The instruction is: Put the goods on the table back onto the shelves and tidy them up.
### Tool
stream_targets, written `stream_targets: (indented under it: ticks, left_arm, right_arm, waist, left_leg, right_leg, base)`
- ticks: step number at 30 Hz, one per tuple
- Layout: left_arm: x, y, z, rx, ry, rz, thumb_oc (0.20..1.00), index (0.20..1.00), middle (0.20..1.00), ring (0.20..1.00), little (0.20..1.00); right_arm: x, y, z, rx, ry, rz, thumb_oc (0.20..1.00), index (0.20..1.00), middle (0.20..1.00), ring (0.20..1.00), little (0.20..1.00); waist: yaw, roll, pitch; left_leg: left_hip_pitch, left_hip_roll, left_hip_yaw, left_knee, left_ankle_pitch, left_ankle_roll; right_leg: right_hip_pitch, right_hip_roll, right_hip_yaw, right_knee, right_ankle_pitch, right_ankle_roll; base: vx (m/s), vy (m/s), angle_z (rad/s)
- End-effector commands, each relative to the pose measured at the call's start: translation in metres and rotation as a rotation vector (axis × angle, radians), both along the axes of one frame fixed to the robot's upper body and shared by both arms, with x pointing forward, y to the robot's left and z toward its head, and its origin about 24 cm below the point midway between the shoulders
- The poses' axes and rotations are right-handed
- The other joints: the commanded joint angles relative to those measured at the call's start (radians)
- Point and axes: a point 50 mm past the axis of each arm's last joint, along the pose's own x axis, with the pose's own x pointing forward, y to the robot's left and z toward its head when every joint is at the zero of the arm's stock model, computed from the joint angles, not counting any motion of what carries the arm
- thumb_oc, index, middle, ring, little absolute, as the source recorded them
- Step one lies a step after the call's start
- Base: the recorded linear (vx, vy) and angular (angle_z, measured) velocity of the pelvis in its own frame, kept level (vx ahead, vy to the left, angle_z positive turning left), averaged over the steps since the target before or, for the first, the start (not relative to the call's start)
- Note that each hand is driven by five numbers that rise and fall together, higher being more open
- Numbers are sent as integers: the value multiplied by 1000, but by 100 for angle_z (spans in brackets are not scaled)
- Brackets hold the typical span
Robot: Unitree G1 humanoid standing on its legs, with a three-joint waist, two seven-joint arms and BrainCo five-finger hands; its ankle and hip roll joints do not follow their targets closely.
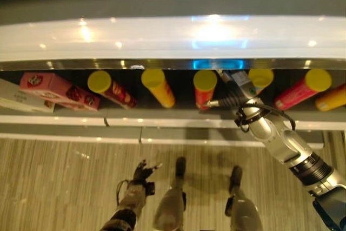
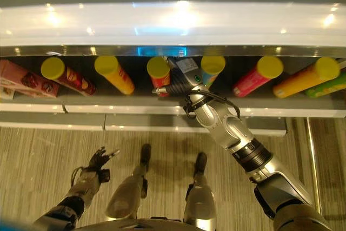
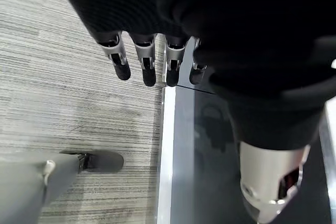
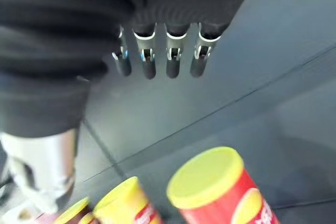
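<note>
Right wrist view: robot hand (image 4: 157, 51) above cans (image 4: 220, 192).

A floor (image 1: 65, 171) of pale, finely striped wood-look planks runs beneath a white ledge (image 1: 162, 36) glaring with bright ceiling light reflections.

head eyes: look down, share shelf (image 1: 162, 120) | wrist cams: close along each hand, left at floor (image 3: 63, 77)

You see strong glare on the white shelf top (image 1: 162, 36), with a blue reflection; the shelf bay beneath sits dim. The yellow-lidded can (image 4: 220, 187) looks soft, out of focus.
</note>
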Motion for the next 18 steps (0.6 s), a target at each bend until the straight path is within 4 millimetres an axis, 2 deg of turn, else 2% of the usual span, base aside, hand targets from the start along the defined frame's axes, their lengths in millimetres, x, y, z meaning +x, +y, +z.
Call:
stream_targets:
  ticks: [1, 6, 7, 9, 12, 14, 17, 18]
  left_arm:
    - [-13, 11, -6, 60, 78, -89, 1000, 1000, 1000, 1000, 1000]
    - [-27, 18, -11, 56, 113, -118, 1000, 1000, 1000, 1000, 1000]
    - [-31, 19, -12, 49, 122, -131, 1000, 1000, 1000, 1000, 1000]
    - [-33, 17, -13, 33, 120, -157, 1000, 1000, 1000, 1000, 1000]
    - [-34, 12, -14, 18, 119, -197, 1000, 1000, 1000, 1000, 1000]
    - [-36, 13, -14, 26, 114, -212, 1000, 1000, 1000, 1000, 1000]
    - [-41, 8, -16, 2, 119, -223, 1000, 1000, 1000, 1000, 1000]
    - [-45, 8, -17, -4, 126, -238, 1000, 1000, 1000, 1000, 1000]
  right_arm:
    - [-20, 19, -2, 37, 136, 226, 1000, 1000, 1000, 1000, 1000]
    - [-32, 19, -18, 47, 424, 380, 1000, 1000, 1000, 1000, 1000]
    - [-35, 13, -26, 85, 547, 416, 1000, 1000, 1000, 1000, 1000]
    - [-40, 2, -37, 101, 688, 442, 1000, 1000, 1000, 1000, 1000]
    - [-49, -14, -43, 111, 782, 444, 1000, 1000, 1000, 1000, 1000]
    - [-57, -30, -49, 149, 839, 420, 1000, 1000, 1000, 1000, 1000]
    - [-64, -65, -72, 245, 933, 272, 1000, 1000, 1000, 1000, 1000]
    - [-72, -95, -101, 274, 1035, 113, 1000, 1000, 1000, 1000, 1000]
  waist:
    - [-2, -38, -104]
    - [-5, -44, -163]
    - [-10, -45, -181]
    - [-20, -45, -203]
    - [-32, -42, -218]
    - [-43, -39, -224]
    - [-61, -36, -229]
    - [-70, -34, -232]
  left_leg:
    - [22, 73, 83, 4, -84, -45]
    - [99, 78, 109, 4, -103, -44]
    - [125, 81, 121, 4, -110, -45]
    - [150, 90, 129, 4, -113, -50]
    - [169, 95, 136, 4, -116, -55]
    - [178, 100, 140, 4, -118, -58]
    - [191, 105, 147, 4, -120, -58]
    - [195, 107, 150, 4, -121, -59]
  right_leg:
    - [1, -64, 27, 27, -33, 51]
    - [49, -61, 34, 31, -43, 51]
    - [64, -59, 42, 37, -50, 50]
    - [79, -56, 44, 43, -61, 50]
    - [92, -53, 49, 49, -71, 49]
    - [95, -51, 51, 53, -75, 50]
    - [97, -49, 59, 62, -80, 50]
    - [98, -47, 59, 62, -81, 50]
  base:
    - [76, -17, -13]
    - [112, -22, -19]
    - [139, -28, -35]
    - [120, -51, -25]
    - [76, -39, -3]
    - [67, -32, -10]
    - [54, -26, -4]
    - [53, -32, -6]
